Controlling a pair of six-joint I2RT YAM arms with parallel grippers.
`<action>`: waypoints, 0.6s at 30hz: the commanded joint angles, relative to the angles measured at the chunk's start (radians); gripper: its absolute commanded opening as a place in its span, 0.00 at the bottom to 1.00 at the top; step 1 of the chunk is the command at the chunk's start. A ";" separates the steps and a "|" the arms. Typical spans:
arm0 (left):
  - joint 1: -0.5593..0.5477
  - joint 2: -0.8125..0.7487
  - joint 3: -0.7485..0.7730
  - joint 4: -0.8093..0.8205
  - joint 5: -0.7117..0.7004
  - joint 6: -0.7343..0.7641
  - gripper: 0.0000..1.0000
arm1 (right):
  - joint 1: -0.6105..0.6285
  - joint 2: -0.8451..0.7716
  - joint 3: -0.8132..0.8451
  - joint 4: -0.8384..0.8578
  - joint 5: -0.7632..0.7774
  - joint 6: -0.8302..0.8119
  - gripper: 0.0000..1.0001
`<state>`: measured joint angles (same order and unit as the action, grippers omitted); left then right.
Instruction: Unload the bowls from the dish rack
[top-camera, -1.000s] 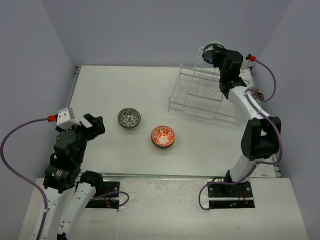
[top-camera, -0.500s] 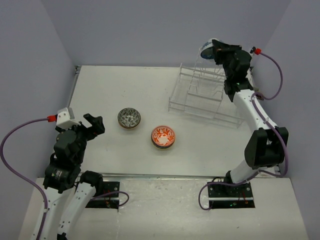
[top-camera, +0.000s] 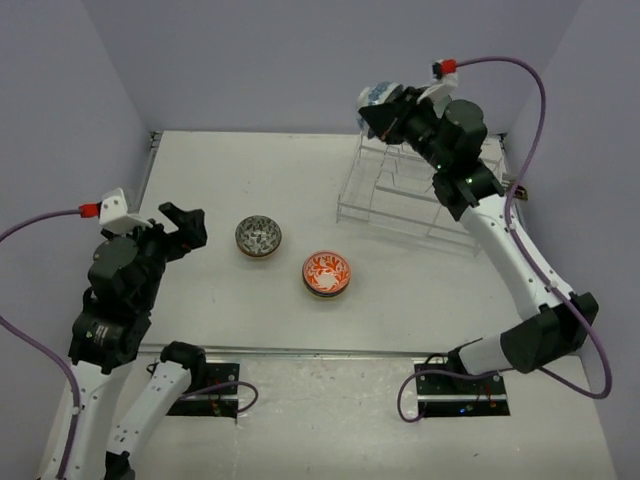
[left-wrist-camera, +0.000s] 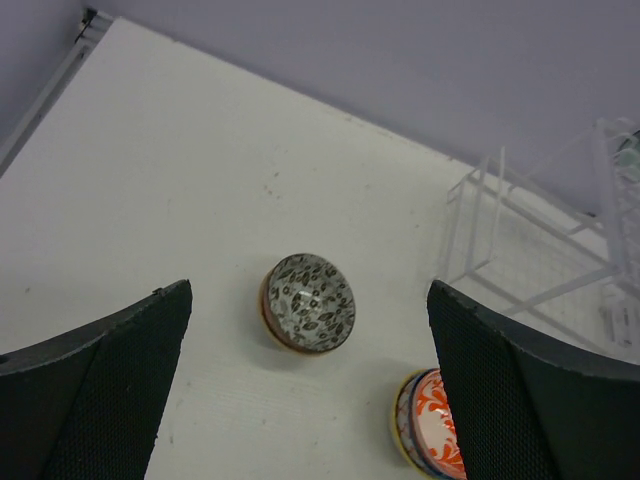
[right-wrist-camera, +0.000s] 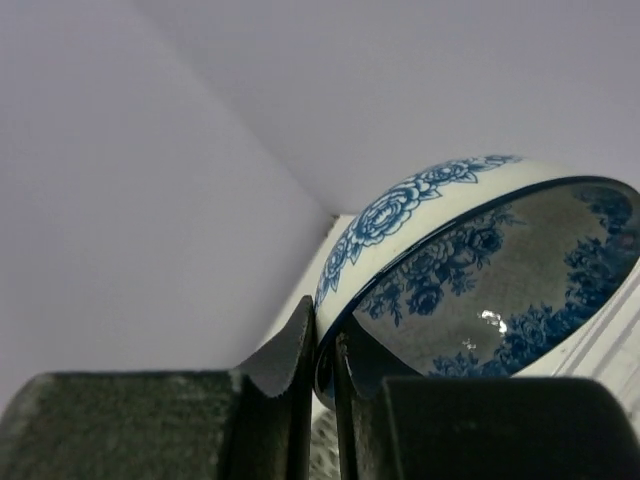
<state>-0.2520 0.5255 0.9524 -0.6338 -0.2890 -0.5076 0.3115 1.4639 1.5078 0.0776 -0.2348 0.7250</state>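
Right tool (right-wrist-camera: 322, 345) clamped on rim of blue-floral bowl (top-camera: 378, 94), aloft at 11 o'clock of dish rack (top-camera: 420, 195). Rack sits at 2 o'clock on worktop (top-camera: 240, 170). Left tool (top-camera: 186, 224) apart, 9 o'clock of grey bowl (top-camera: 259, 236); orange bowl (top-camera: 326, 272) at its 4 o'clock

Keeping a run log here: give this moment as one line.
right pincer: shut on blue-and-white bowl rim, held aloft near dish rack | left pincer: open, empty | grey bowl, orange bowl: on table
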 joint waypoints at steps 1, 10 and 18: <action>-0.006 0.046 0.191 0.054 0.082 -0.017 1.00 | 0.150 -0.137 0.042 -0.207 -0.069 -0.560 0.00; -0.006 0.448 0.560 -0.013 0.522 0.057 1.00 | 0.517 -0.267 -0.207 -0.533 0.040 -1.068 0.00; -0.167 0.657 0.404 0.029 0.720 0.041 1.00 | 0.744 -0.137 -0.158 -0.746 0.193 -1.125 0.00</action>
<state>-0.3462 1.1809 1.4006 -0.5812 0.3401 -0.4778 1.0386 1.2808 1.2526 -0.6102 -0.1314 -0.3233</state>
